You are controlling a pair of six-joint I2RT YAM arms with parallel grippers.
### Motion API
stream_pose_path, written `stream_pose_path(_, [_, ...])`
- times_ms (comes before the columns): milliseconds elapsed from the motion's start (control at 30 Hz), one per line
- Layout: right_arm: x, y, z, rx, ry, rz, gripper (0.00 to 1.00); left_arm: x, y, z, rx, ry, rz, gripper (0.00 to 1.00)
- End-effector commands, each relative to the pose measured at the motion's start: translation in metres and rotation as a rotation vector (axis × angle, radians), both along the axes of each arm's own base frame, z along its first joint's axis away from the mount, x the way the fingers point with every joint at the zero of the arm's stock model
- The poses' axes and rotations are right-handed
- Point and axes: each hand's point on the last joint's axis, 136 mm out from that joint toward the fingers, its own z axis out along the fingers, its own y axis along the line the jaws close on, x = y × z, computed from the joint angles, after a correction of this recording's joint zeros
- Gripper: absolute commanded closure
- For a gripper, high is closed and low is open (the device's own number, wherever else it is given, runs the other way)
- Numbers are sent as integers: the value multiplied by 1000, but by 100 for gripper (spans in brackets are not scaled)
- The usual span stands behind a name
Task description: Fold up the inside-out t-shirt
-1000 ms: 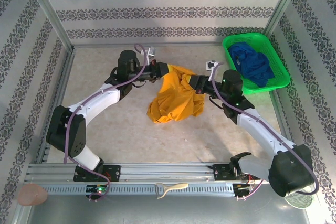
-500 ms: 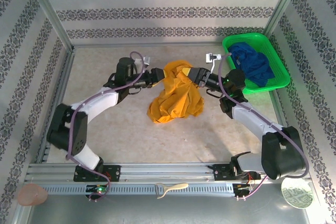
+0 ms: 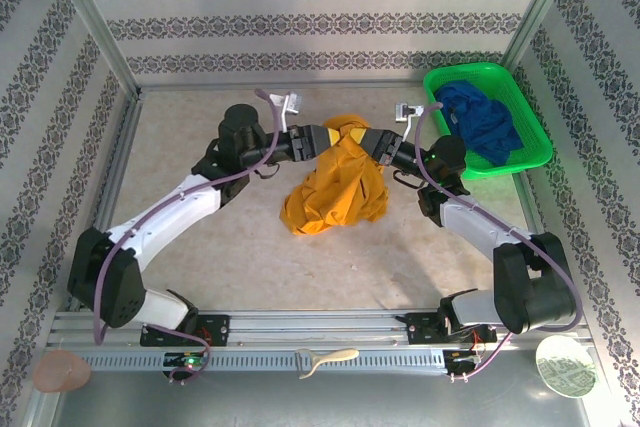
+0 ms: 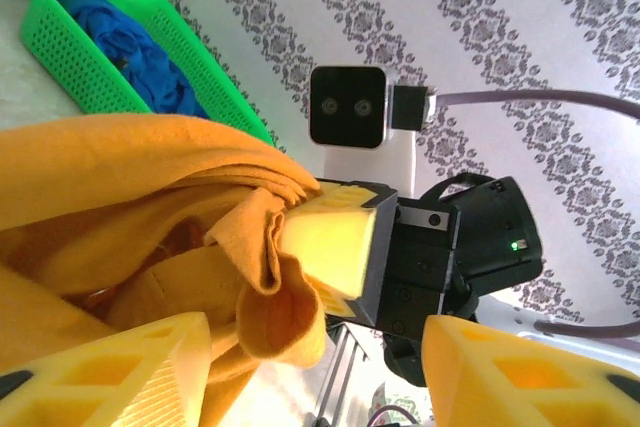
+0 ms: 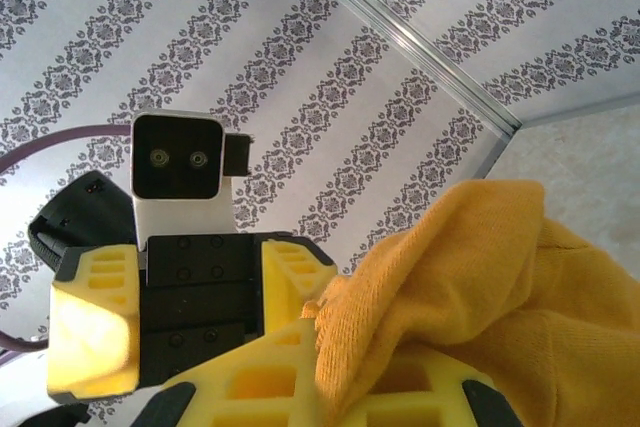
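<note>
Now the right gripper (image 3: 367, 138) is clamped on the t-shirt's (image 3: 335, 187) far edge, while the left gripper (image 3: 320, 136) sits just left, jaws parted around the cloth.

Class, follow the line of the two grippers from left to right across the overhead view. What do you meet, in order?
Left arm's yellow-fingered gripper → bunched mustard-yellow cotton t-shirt → right arm's yellow-fingered gripper → bright green plastic mesh basket holding a deep-blue cloth.

Arms reach inward. Left tool (image 3: 319, 137) jaws apart; right tool (image 3: 367, 140) clamped shut; tips nearly meeting.
</note>
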Motion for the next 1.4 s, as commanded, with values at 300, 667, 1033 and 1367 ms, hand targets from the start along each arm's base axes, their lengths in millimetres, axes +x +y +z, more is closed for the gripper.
stream_pose_path(300, [2,0,0,16,-14,-16,100,4,-32,10,-44,-40,-84,84])
stream_pose_path(667, [-1,-29,-60,-159,110,-232,44,19,-25,68,-2,-35,-50,100])
stream_pose_path(1033, [-14,-75,-59,-458,58,-520,1,20,-15,67,70,-1,13,100])
stream_pose_path(1367, [-39,-38,-8,-562,-109,-446,12,20,-4,43,158,13,82,100])
